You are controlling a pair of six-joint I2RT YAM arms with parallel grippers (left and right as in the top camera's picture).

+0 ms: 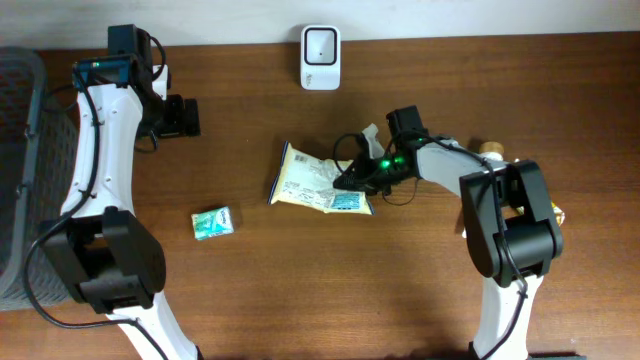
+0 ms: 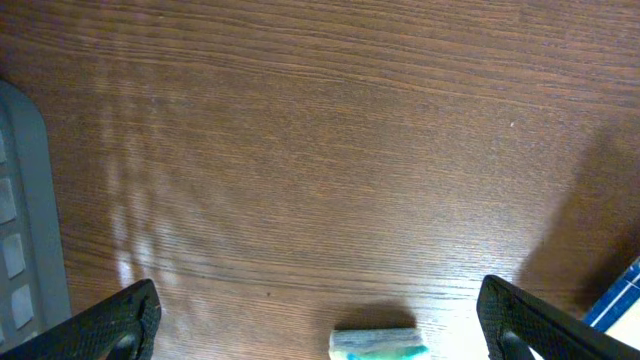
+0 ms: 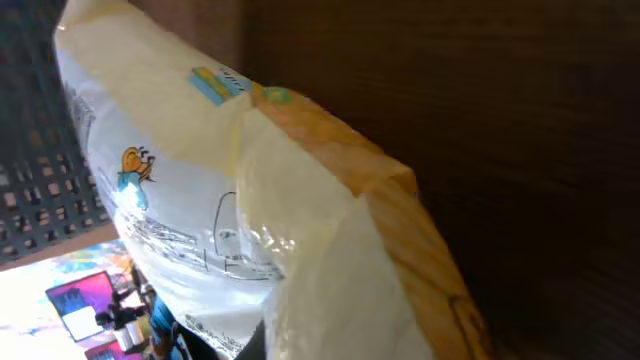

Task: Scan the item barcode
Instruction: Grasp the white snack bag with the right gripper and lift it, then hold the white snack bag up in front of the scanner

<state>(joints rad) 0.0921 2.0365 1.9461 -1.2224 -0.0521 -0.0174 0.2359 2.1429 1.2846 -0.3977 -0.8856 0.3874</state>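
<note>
A yellow and white snack packet (image 1: pixel 310 180) lies near the middle of the wooden table. My right gripper (image 1: pixel 352 180) is at its right edge and is shut on it. In the right wrist view the packet (image 3: pixel 250 200) fills much of the frame, tilted up close to the camera, and hides the fingers. The white barcode scanner (image 1: pixel 320 57) stands at the table's far edge, above the packet. My left gripper (image 1: pixel 184 116) hovers at the far left, open and empty. Its fingertips (image 2: pixel 128 318) stand wide apart over bare wood.
A small green and white pack (image 1: pixel 214 222) lies left of the packet and shows at the bottom of the left wrist view (image 2: pixel 380 343). A grey mesh basket (image 1: pixel 15 150) stands at the left edge. A white tube with a tan cap and a small yellow packet sit behind the right arm.
</note>
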